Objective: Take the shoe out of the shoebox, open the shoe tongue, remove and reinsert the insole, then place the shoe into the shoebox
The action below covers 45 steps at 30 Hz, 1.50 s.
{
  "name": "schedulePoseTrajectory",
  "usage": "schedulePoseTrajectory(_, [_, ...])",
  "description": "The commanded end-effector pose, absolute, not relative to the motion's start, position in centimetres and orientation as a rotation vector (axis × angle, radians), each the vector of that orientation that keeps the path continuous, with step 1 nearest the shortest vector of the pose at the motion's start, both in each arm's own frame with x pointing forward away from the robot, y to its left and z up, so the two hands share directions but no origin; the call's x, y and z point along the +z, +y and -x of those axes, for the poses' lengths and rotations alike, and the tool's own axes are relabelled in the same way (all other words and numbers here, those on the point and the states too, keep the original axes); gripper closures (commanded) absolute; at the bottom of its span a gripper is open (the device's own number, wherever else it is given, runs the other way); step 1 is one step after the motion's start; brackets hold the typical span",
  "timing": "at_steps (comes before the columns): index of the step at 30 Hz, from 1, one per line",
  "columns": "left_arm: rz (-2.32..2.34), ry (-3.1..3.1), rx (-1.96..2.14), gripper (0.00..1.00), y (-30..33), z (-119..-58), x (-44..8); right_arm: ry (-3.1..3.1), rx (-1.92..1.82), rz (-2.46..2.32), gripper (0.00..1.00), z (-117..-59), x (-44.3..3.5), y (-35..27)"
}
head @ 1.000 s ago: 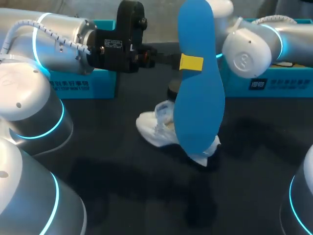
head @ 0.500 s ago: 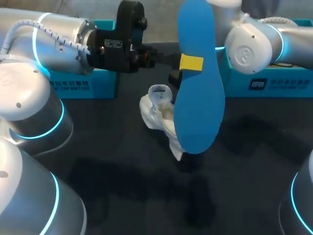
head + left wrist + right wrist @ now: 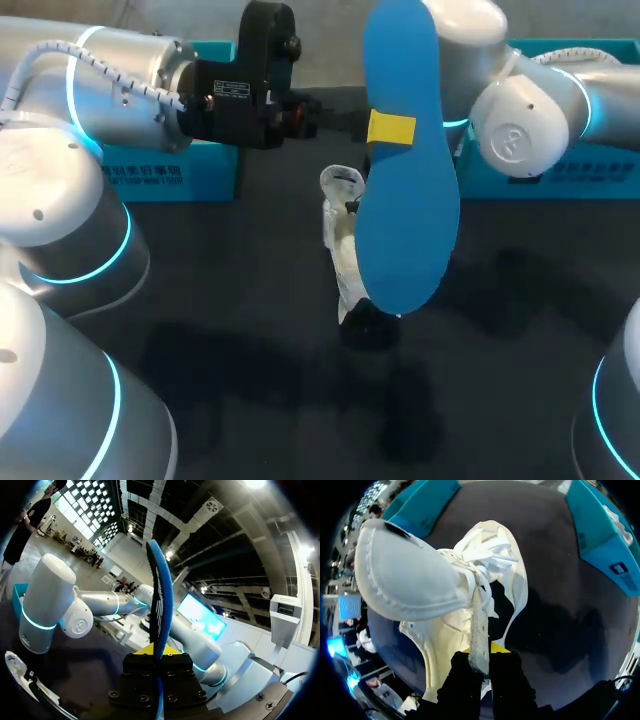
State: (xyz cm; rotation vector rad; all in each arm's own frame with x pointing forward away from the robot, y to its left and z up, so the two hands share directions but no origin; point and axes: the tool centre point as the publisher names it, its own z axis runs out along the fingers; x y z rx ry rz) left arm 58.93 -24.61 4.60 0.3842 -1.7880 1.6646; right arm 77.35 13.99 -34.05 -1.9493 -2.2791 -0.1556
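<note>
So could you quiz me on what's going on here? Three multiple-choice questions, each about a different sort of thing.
1. The right gripper is:
A. open and empty
B. shut on the shoe
C. shut on the insole

2. The shoe's colour is:
A. white
B. black
C. red

3. The insole is:
A. inside the shoe
B. upright in the left gripper
C. flat under the shoe

Answers:
1 B, since the right wrist view shows the shoe's side edge pinched between its fingers.
2 A, as both views show white upper and laces.
3 B, because the blue insole stands on end, clamped between the left gripper's fingers.
</note>
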Motion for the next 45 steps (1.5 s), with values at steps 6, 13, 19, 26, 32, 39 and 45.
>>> schedulePoseTrajectory(6, [-0.383, -1.786, 1.666, 1.00, -24.7, -58.9, 4.5, -2.338, -0.130, 2.011, 1.00, -77.7, -34.6, 15.1])
schedulePoseTrajectory(13, [-0.383, -1.786, 1.666, 1.00, -24.7, -58.9, 4.5, -2.306, -0.148, 2.030, 1.00, -77.8, -35.6, 15.6])
schedulePoseTrajectory(19, [-0.383, -1.786, 1.666, 1.00, -24.7, -58.9, 4.5, -2.266, -0.157, 2.089, 1.00, -77.7, -36.3, 15.6])
schedulePoseTrajectory(26, [-0.383, -1.786, 1.666, 1.00, -24.7, -58.9, 4.5, -2.237, -0.169, 2.125, 1.00, -77.7, -37.5, 15.5])
schedulePoseTrajectory(32, [-0.383, -1.786, 1.666, 1.00, -24.7, -58.9, 4.5, -2.205, -0.158, 2.121, 0.00, -77.5, -37.6, 15.5])
schedulePoseTrajectory(39, [-0.383, -1.786, 1.666, 1.00, -24.7, -58.9, 4.5, -2.196, -0.174, 2.104, 0.00, -77.1, -36.5, 15.3])
schedulePoseTrajectory(45, [-0.383, -1.786, 1.666, 1.00, -24.7, -58.9, 4.5, -2.156, -0.312, 2.037, 0.00, -76.7, -34.9, 14.9])
